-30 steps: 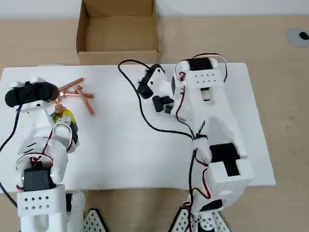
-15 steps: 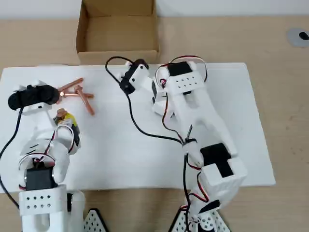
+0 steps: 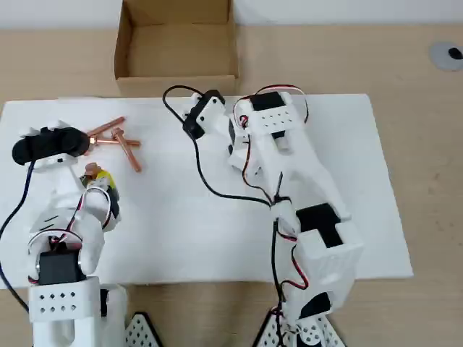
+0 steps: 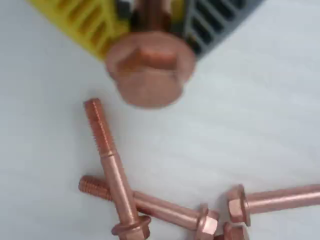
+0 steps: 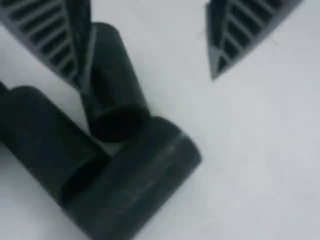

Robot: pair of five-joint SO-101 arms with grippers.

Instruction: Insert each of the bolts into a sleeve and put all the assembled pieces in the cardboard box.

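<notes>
the right gripper [image 5: 147, 75] has swung over the short black cylindrical sleeves [image 5: 145, 170], jaws wide and empty, ready to pick; the left gripper [image 4: 150, 17] clamps a copper flanged bolt [image 4: 150, 70].

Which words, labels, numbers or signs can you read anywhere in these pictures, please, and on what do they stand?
There is no readable text.
The cardboard box, the copper bolts and the black sleeves show no print.
The grey disc at the edge of the high view bears a dark mark, too small to tell whether it is a sign.
</notes>
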